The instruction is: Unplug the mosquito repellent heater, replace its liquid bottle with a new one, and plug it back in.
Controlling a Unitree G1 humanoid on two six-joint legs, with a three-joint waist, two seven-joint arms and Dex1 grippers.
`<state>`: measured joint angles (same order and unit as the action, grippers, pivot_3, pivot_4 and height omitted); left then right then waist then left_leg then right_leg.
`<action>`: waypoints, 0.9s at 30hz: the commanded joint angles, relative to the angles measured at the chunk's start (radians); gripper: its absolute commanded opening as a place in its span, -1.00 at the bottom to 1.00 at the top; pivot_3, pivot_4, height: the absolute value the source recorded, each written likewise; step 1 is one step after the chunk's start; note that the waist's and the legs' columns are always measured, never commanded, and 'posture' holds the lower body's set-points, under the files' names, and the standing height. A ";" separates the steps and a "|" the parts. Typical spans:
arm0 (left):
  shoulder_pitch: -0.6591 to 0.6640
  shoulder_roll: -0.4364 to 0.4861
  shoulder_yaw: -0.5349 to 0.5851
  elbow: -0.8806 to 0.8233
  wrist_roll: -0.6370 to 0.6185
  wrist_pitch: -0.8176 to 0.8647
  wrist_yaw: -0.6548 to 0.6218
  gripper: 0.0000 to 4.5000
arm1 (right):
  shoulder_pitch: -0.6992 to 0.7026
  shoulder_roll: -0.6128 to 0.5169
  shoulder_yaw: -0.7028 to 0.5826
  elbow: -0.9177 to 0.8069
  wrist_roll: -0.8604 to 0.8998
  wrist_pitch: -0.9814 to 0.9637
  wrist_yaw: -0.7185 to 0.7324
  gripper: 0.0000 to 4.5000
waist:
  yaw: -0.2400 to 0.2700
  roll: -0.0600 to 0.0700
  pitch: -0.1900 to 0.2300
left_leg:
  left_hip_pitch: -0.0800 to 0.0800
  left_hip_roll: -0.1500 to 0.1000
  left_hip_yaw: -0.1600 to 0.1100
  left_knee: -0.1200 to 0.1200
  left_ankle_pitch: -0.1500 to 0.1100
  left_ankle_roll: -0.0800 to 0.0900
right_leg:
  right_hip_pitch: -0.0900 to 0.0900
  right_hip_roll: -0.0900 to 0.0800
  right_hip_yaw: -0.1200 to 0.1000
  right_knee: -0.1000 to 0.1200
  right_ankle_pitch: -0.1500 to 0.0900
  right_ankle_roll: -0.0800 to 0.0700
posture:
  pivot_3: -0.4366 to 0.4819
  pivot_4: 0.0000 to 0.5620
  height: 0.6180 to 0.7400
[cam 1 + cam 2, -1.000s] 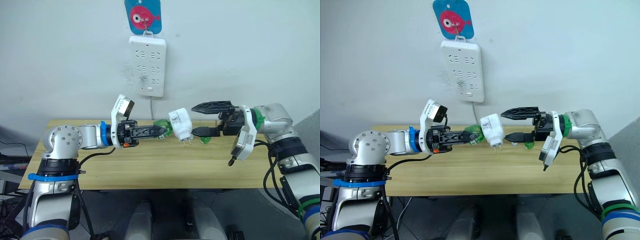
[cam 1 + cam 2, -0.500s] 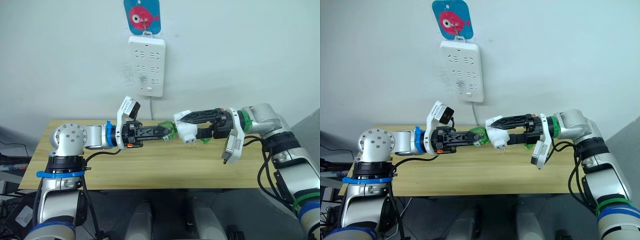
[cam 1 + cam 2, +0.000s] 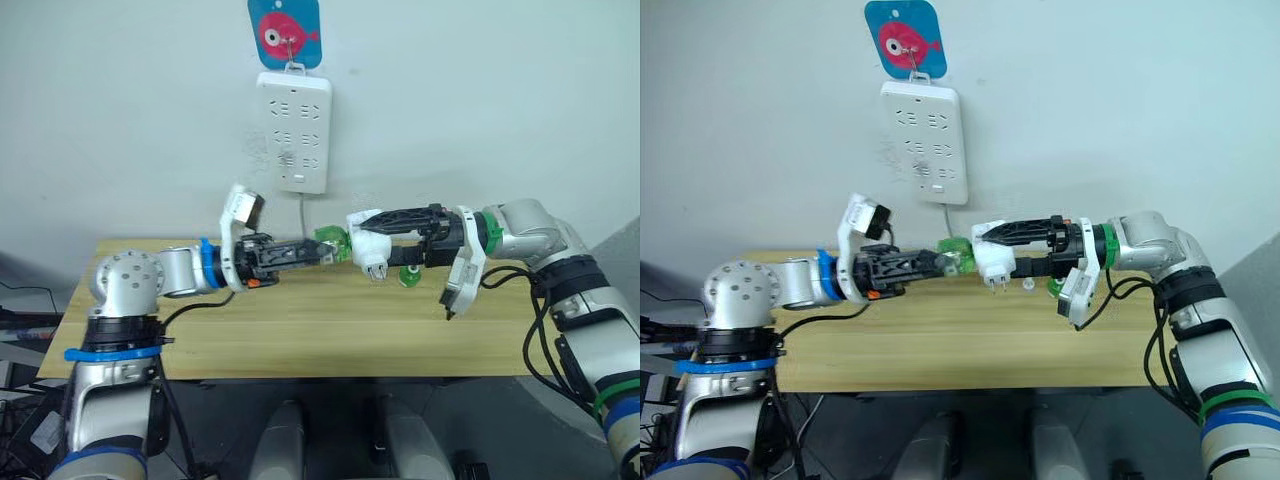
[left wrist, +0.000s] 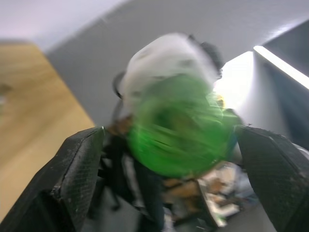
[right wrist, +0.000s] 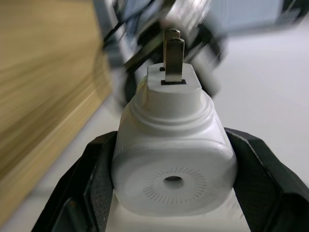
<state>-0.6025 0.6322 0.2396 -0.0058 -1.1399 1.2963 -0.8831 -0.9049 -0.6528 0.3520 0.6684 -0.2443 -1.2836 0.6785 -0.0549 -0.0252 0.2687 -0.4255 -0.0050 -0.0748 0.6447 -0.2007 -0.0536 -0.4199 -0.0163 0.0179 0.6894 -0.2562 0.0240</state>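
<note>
Above the table, the right gripper holds the heater with its green bottle.

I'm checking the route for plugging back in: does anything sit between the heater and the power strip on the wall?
Nothing visible does. The right gripper holds the mosquito repellent heater in the air below the power strip, prongs down, green bottle attached between the open left jaws.
</note>
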 commanded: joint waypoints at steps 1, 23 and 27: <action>0.181 0.069 -0.038 -0.287 0.255 -0.349 -0.029 1.00 | 0.151 -0.026 -0.010 -0.249 0.339 0.719 0.220 0.32 | 0.003 0.001 -0.004 | 0.000 0.000 -0.001 -0.001 0.000 0.000 | 0.001 -0.002 0.001 0.000 -0.001 -0.001 | -0.12 -0.35 1.00; 0.229 -0.079 -0.573 -0.173 1.538 -1.403 0.281 1.00 | 0.084 0.256 -0.484 -0.786 1.052 2.898 -0.258 0.32 | 0.035 0.003 -0.017 | -0.005 -0.002 0.000 0.000 -0.003 0.009 | -0.003 -0.002 -0.003 -0.001 0.002 -0.002 | -0.09 -0.42 1.00; 0.215 -0.112 -0.588 -0.153 1.582 -1.386 0.290 1.00 | 0.096 0.253 -0.478 -0.794 1.130 2.898 -0.303 0.32 | 0.026 0.004 -0.022 | -0.005 -0.002 0.000 0.000 -0.003 0.009 | -0.003 -0.002 -0.004 0.000 0.002 -0.002 | -0.10 -0.43 1.00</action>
<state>-0.3731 0.5324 -0.3461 -0.1458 0.4234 -0.0914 -0.6125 -0.8035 -0.3953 -0.1012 -0.0868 0.8294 1.6064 0.3893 -0.0290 -0.0216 0.2463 -0.4301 -0.0068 -0.0744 0.6451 -0.2034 -0.0447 -0.4224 -0.0180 0.0144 0.6895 -0.2540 0.0224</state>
